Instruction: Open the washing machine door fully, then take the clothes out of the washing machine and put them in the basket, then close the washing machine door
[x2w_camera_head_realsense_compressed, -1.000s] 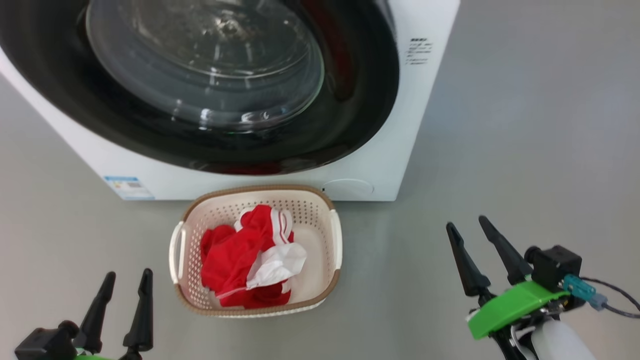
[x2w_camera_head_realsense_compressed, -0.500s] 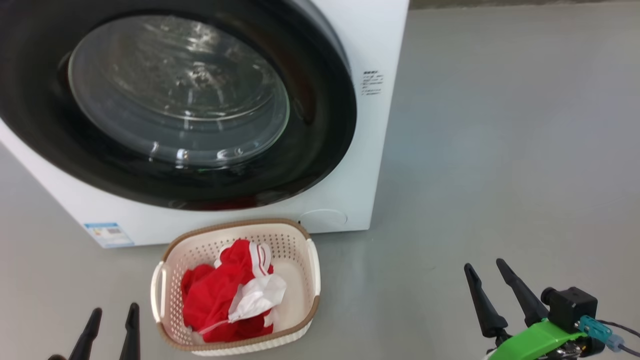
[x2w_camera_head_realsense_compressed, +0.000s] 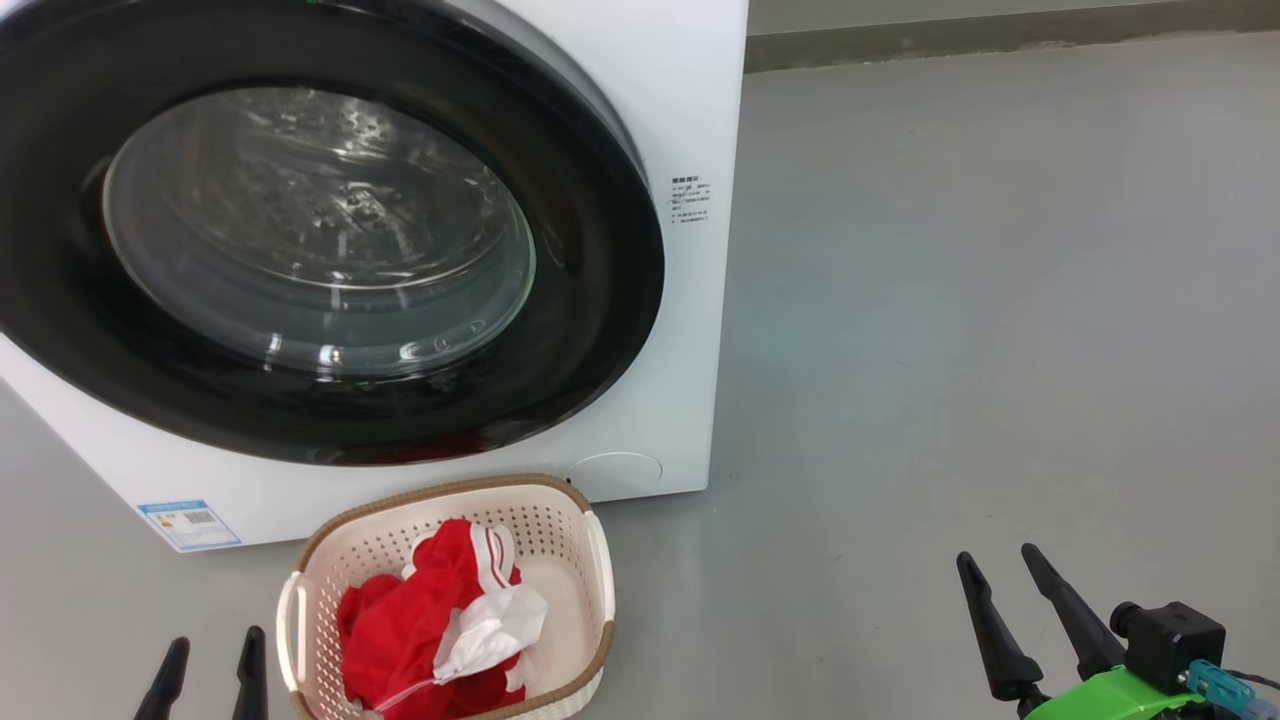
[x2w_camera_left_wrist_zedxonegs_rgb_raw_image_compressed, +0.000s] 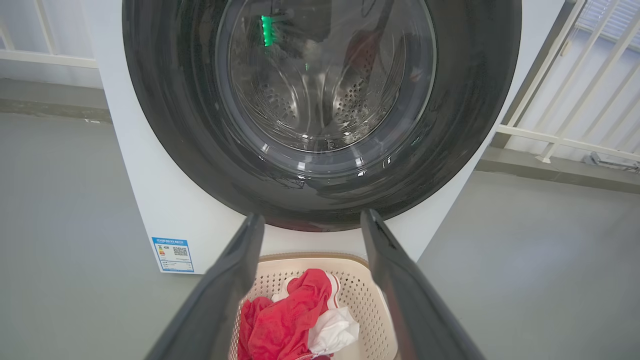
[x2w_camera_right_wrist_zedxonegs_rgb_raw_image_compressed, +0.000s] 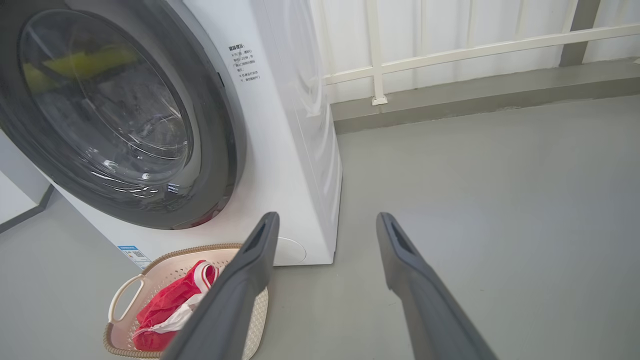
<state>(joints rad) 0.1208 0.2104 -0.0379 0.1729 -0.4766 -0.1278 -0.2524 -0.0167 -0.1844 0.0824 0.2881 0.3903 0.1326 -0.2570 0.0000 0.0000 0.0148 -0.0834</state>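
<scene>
- Claw at the lower left, the left gripper (x2w_camera_head_realsense_compressed: 216, 642) with its two long dark fingers: spread wide, holding nothing, low over the smooth grey floor (x2w_camera_head_realsense_compressed: 950, 300) just beside the basket.
- The big white box-shaped washing machine (x2w_camera_head_realsense_compressed: 690, 120) stands behind. Its large round door (x2w_camera_head_realsense_compressed: 600, 300), with a glossy black rim and bulging clear glass window, lies flush against the front and looks shut.
- Through that glass the left wrist view shows bare perforated steel. I can make out no garment inside.
- The small cream-white perforated plastic basket (x2w_camera_head_realsense_compressed: 430, 492), brown-rimmed, sits on the floor just before the machine. The bright red clothes (x2w_camera_head_realsense_compressed: 400, 630) with white panels lie bunched inside it.
- The right gripper (x2w_camera_head_realsense_compressed: 995, 553) at the lower right is likewise spread and empty, well apart from the basket and the machine.
- Judgement: unloading and closing both look done, so the task seems at its end. The next move calls only for checking that the door has latched and keeping both arms clear.
</scene>
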